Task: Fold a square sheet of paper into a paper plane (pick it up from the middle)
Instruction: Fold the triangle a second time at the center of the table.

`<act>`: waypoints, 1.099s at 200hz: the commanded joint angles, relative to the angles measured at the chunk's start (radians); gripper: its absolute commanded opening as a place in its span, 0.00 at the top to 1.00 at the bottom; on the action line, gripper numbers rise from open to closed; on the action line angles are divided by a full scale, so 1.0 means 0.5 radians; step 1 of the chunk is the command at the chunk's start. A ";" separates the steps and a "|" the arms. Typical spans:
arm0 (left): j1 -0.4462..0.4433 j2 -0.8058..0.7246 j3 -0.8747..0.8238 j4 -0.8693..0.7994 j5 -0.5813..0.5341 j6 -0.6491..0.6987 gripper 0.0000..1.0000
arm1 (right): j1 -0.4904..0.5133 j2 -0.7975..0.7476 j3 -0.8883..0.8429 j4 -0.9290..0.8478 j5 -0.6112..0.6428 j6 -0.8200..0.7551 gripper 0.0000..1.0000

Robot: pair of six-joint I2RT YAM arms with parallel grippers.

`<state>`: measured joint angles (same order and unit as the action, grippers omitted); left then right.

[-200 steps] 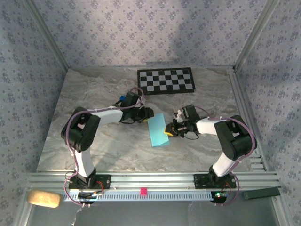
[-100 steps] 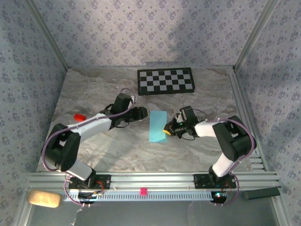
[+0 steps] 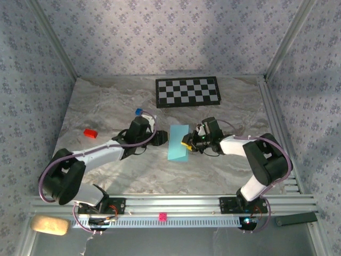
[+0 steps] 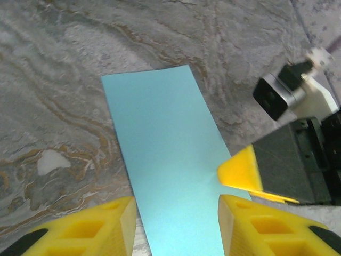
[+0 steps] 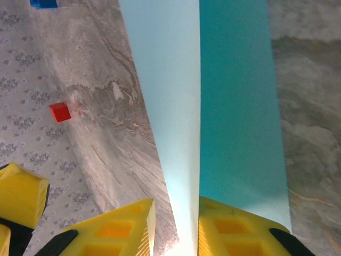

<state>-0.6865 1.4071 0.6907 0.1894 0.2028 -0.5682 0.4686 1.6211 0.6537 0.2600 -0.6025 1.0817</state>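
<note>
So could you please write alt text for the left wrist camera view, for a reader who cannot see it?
A long light-blue rectangle of paper lies on the marble table, running away between the left gripper's open yellow jaws. The right arm's yellow fingertip sits at its right edge.

Soft even light, faint shadows, little blur

Grey marble tabletop lies free near; folded light-blue paper sheet occupies centre, small red block and small blue cube left, black-and-white checkerboard behind.
</note>
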 commanded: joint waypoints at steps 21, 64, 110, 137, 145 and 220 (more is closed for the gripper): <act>-0.164 -0.080 -0.044 0.199 -0.015 0.364 0.56 | -0.039 0.098 0.095 -0.138 -0.077 -0.162 0.79; -0.523 -0.055 -0.044 0.077 -0.383 0.751 0.54 | -0.059 0.108 0.092 -0.132 -0.103 -0.160 0.87; -0.911 0.107 0.002 -0.012 -0.895 1.074 0.49 | -0.073 0.105 0.090 -0.135 -0.105 -0.151 0.88; -1.061 0.258 0.068 -0.041 -1.124 1.225 0.47 | -0.077 0.103 0.092 -0.130 -0.107 -0.147 0.87; -1.088 0.294 0.086 -0.037 -1.171 1.245 0.47 | -0.075 0.102 0.094 -0.132 -0.108 -0.146 0.87; -1.125 0.493 0.181 0.059 -1.363 1.289 0.46 | -0.084 0.099 0.090 -0.141 -0.101 -0.136 0.87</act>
<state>-1.2400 1.6321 0.7578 0.1886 -0.4244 0.0456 0.4332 1.6630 0.6838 0.2127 -0.6430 1.0264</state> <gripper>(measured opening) 0.549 0.127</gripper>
